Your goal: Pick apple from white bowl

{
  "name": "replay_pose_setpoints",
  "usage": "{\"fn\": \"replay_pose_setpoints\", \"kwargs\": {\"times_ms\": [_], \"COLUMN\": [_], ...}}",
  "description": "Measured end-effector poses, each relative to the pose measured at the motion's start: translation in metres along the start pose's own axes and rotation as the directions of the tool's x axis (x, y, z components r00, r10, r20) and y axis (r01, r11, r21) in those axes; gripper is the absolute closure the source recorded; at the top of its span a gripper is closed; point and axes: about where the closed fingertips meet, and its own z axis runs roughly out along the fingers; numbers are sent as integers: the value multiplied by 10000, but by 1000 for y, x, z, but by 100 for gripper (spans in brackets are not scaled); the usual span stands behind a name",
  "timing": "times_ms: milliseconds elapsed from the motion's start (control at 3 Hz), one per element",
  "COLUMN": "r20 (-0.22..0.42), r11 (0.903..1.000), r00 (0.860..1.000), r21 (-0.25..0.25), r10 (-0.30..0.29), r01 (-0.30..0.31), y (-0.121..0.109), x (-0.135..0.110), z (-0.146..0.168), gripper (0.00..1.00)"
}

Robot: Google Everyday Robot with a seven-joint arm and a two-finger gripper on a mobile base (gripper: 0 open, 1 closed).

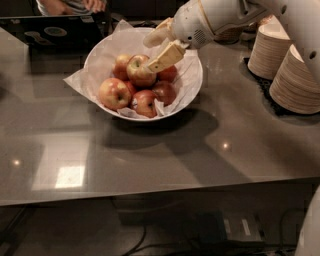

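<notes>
The white bowl, lined with crinkled white paper, stands at the back middle of the grey table and holds several apples. The large red-orange apple with a yellowish patch lies on top of the pile. My gripper reaches in from the upper right, just above and to the right of this apple. Its fingers are spread apart. The lower finger lies over the apple's right upper side, and the upper finger is above the apple. I cannot tell whether either finger touches it.
Two stacks of pale paper plates stand on a dark mat at the right. An open laptop is behind the bowl at the left, with a person's hands at it. The table's front edge runs across the lower part of the view.
</notes>
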Motion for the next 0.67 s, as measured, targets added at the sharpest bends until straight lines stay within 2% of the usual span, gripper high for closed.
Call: {"fn": "replay_pose_setpoints", "kwargs": {"times_ms": [667], "r20": [-170], "r11": [9993], "r00": [9993], "r21": [-123], "r10": [344], "r01": [-346], "y": [1], "x": [13], "z": [2], "gripper": [37]}}
